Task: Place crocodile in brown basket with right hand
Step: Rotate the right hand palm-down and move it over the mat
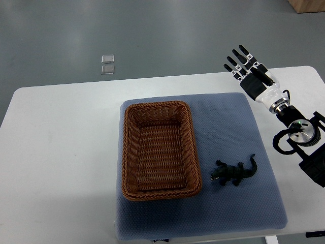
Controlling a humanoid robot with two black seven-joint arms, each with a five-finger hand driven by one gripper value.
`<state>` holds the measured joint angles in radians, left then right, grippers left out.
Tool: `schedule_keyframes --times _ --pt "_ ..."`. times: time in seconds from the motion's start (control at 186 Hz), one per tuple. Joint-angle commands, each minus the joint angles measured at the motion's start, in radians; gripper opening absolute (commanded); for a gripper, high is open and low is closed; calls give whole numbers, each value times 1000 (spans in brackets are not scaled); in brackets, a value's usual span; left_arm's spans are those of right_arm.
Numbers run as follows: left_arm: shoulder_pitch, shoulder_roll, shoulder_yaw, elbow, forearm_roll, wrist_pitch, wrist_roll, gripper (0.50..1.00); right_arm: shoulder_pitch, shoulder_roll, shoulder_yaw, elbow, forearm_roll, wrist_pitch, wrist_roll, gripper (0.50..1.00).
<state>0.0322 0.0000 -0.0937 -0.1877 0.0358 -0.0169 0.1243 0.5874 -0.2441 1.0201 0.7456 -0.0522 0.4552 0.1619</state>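
One right hand [252, 77] hangs, fingers [246, 56] outstretched, well apart from crocodile [235, 173].

A robot lab, seemingly: right hand [252, 76] at a white table [61, 152], blue mat [238, 213], grey floor [177, 35].

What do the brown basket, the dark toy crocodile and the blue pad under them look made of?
Brown rectangular basket: woven wicker or rattan, judging by its ribbed weave; matte. Small dark green crocodile toy: probably moulded plastic or rubber, slightly glossy; too small to be sure. Blue-grey square pad: fabric or foam, finely dimpled, matte.
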Motion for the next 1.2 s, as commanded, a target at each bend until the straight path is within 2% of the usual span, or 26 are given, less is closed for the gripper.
schedule_keyframes --times 0.0,0.365,0.622,0.735,0.875,1.046,1.137,1.197 --pt "0 0 -1 -1 0 2 0 1000 0 -1 0 0 0 -1 -1 926" --pt "-5 0 -8 8 -2 17 0 1000 17 -21 -43 3 -20 8 -9 926" --pt "-5 0 -1 -1 0 3 0 1000 88 -118 -114 18 -301 20 -13 926" --pt "-6 0 -1 -2 3 0 0 1000 138 -181 -149 31 -402 26 -73 926" --pt "-12 0 -3 -6 0 0 0 1000 219 -288 -278 129 -560 51 -134 926" --pt "-15 0 -1 -9 1 0 0 1000 367 -420 -453 267 -772 68 -159 926" --pt "-15 0 0 -16 4 -2 0 1000 439 -471 -540 348 -856 105 -188 926" --pt "-15 0 0 -30 4 -2 0 1000 485 -508 -591 408 -905 156 -211 926"
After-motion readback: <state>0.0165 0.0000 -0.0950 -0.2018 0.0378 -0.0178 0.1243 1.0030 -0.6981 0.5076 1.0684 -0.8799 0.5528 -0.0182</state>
